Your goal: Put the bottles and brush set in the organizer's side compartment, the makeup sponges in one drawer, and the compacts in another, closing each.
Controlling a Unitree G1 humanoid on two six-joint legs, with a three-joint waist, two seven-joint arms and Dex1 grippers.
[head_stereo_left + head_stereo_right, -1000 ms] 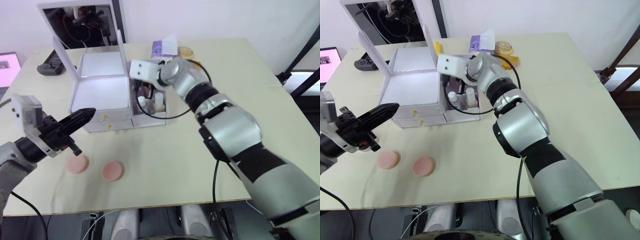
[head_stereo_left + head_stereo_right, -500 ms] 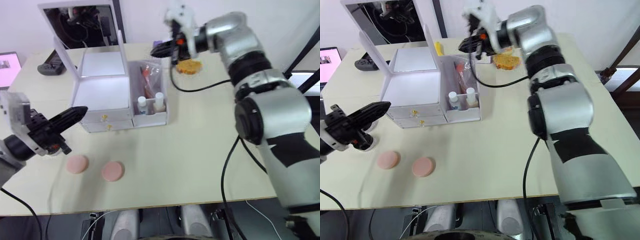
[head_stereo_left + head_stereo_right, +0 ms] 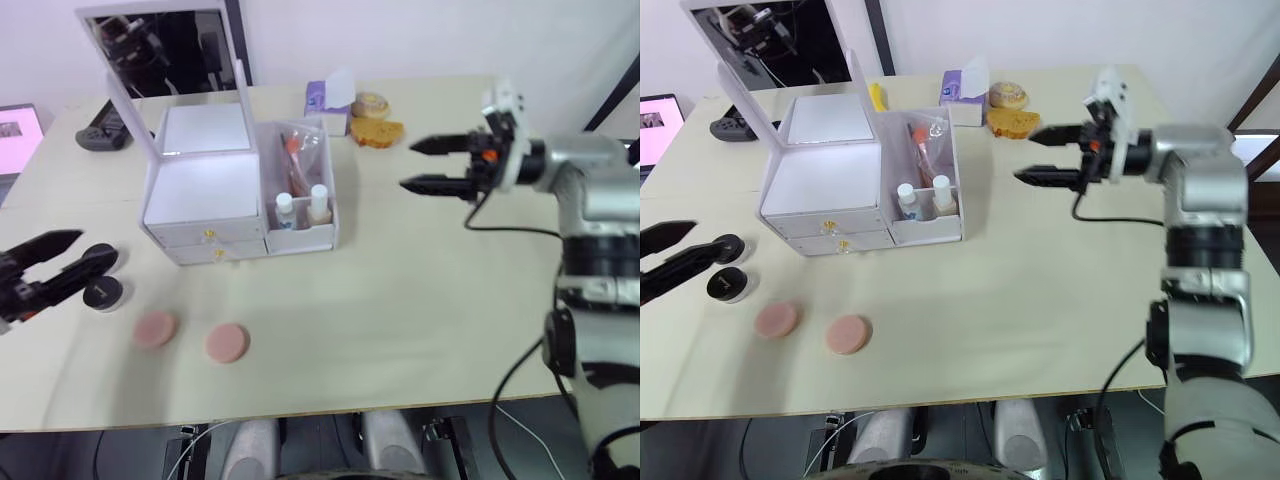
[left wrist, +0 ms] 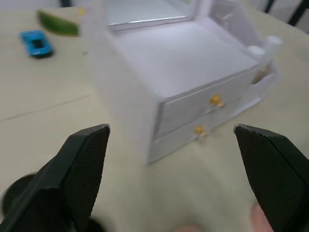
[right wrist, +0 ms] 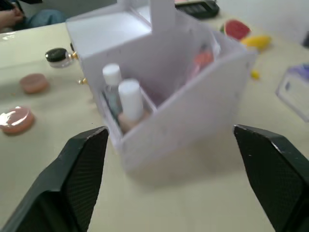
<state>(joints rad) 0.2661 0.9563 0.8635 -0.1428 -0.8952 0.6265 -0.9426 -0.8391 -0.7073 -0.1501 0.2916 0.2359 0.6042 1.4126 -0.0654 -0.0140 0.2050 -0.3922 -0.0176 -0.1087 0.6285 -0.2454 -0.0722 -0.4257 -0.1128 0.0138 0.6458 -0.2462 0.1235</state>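
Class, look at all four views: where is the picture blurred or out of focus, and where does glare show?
Left wrist view: the organizer is soft, the black compact at the edge blurred. Right wrist view: the bottles are slightly smeared, and a makeup sponge carries a bright glare patch. Eye views: the left end effector is blurred.

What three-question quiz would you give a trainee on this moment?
1. True or false: both bottles stand in the side compartment.
2. Where are the makeup sponges? A: in a drawer. B: on the table in front of the organizer. C: in the right gripper.
3. Fill in: the right gripper is ___ and holds nothing.

Key: 1 true; 2 B; 3 open.
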